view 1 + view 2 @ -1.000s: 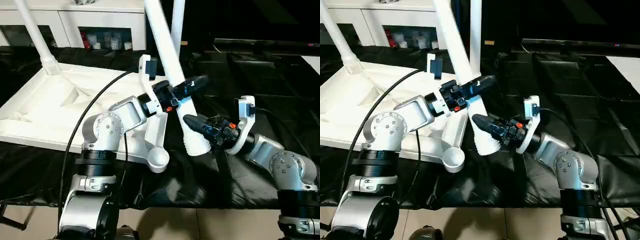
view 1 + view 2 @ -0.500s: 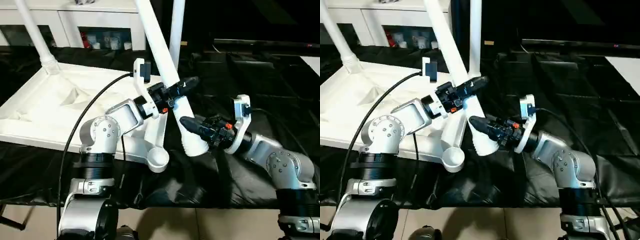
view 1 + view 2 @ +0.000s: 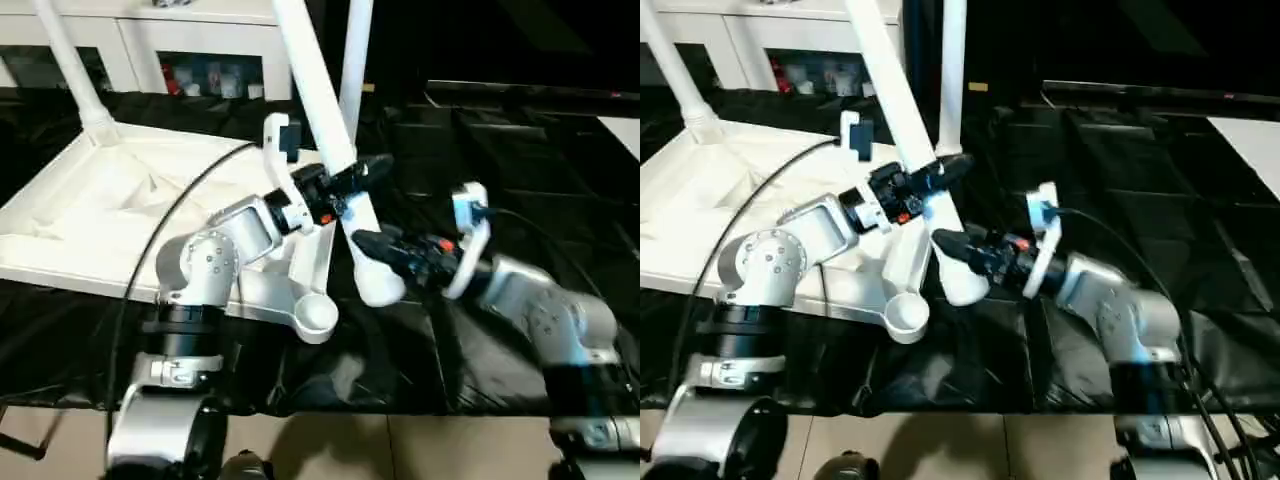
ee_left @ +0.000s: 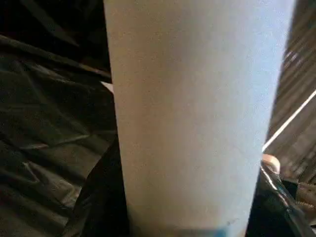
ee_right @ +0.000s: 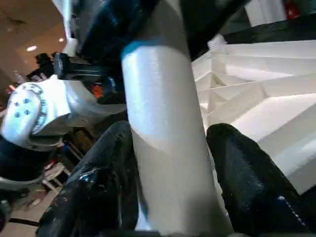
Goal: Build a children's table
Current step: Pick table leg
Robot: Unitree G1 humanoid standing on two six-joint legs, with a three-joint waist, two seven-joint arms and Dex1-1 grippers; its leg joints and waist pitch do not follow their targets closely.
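Done: two legs (image 3: 62,62) stood in the tabletop (image 3: 90,215) (upside down).
Left: third leg (image 3: 325,130), both end effectors (image 3: 352,183) (image 3: 372,245) clamped on it, beside empty socket (image 3: 316,315).

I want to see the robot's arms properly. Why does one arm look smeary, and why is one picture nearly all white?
Left and right eye views: the silver right forearm looks blurred, probably from moving, while the white plastic table top stays sharp. Left wrist view: the long white tubular leg sits very close to the camera, soft and out of focus.
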